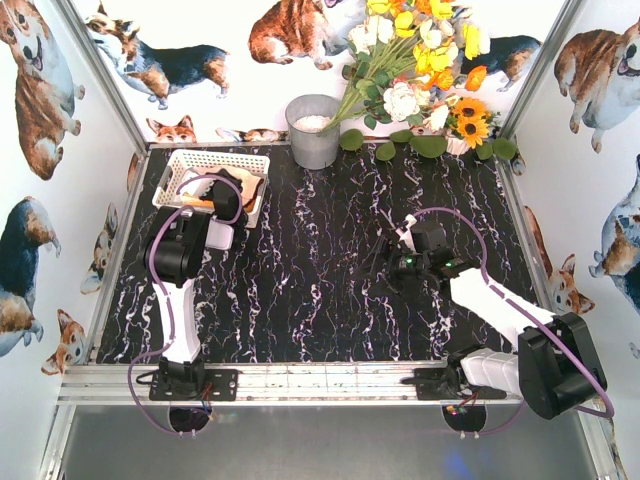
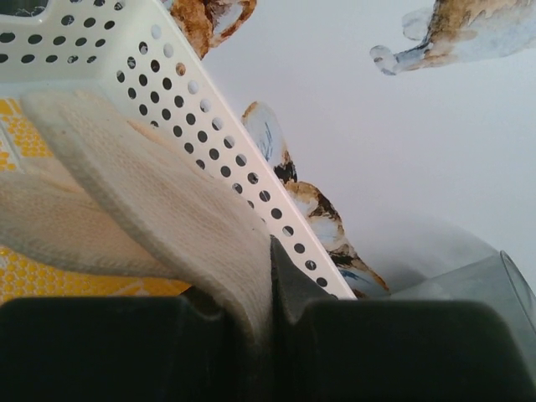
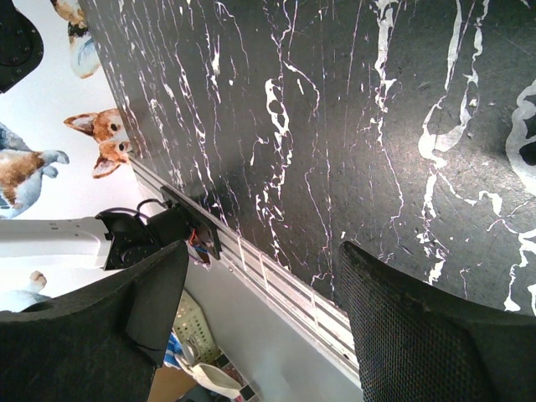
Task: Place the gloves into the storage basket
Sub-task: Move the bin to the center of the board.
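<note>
The white lattice storage basket (image 1: 205,160) stands at the back left of the table. It holds a peach-tan glove (image 1: 247,186) and a yellow glove with an orange cuff (image 1: 193,203). My left gripper (image 1: 222,222) is at the basket's near right corner. In the left wrist view it (image 2: 270,289) is shut on a cream-white glove (image 2: 151,188), which drapes over the yellow glove (image 2: 38,142) inside the basket wall (image 2: 159,71). My right gripper (image 1: 396,246) is open and empty over the bare tabletop at mid right, its fingers (image 3: 402,327) wide apart.
A grey metal bucket (image 1: 313,130) stands at the back centre, also visible in the left wrist view (image 2: 490,280). Artificial flowers (image 1: 420,70) fill the back right. An aluminium rail (image 1: 320,382) runs along the near edge. Printed walls enclose the table.
</note>
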